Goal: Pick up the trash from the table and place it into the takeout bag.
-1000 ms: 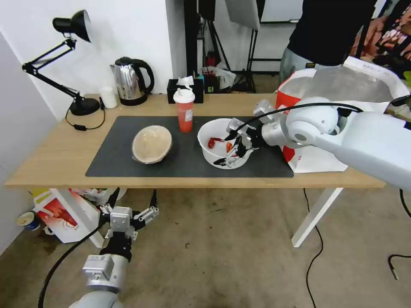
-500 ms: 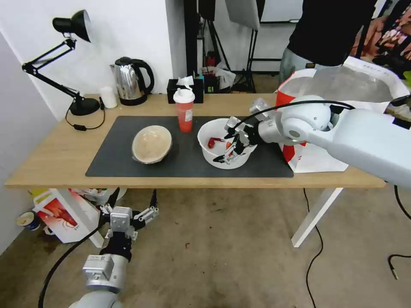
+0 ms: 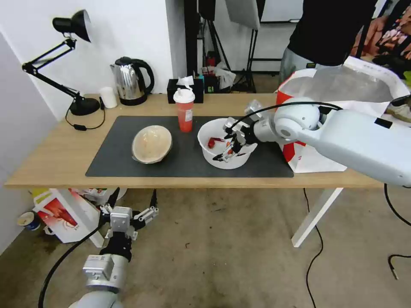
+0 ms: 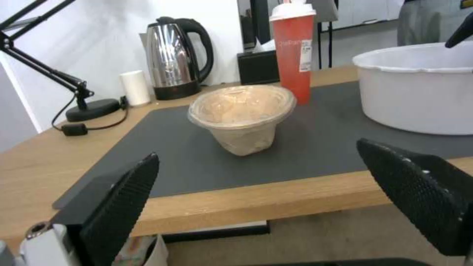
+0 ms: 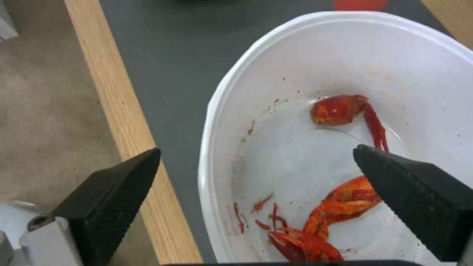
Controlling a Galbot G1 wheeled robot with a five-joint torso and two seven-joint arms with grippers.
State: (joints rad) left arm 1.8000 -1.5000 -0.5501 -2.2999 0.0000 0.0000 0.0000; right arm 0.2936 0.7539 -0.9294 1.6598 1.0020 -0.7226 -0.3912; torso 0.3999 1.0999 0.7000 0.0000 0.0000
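Note:
The wide white bowl (image 3: 208,153) with red shellfish scraps (image 5: 340,109) sits right of centre on the dark mat (image 3: 115,158). My right gripper (image 3: 222,143) is open and straddles its front wall, one finger inside (image 5: 414,199) and one outside (image 5: 108,199). The beige bowl (image 3: 152,144) stands upright to its left. The red cup (image 3: 184,110) stands behind, between the two bowls. At the table's (image 3: 51,158) right end stands the takeout bag (image 3: 317,160), mouth open. My left gripper (image 3: 134,201) is open in front of the table's front edge, facing the beige bowl (image 4: 241,114).
Along the back of the table stand a black desk lamp (image 3: 84,106), a steel kettle (image 3: 130,81), a small white cup (image 3: 108,97) and a black tissue box (image 3: 173,90). A red-and-white box (image 3: 60,214) sits on the floor under the left end. A person (image 3: 329,30) stands behind the bag.
My right gripper has moved left, farther over the white bowl, staying open. The left arm has not moved.

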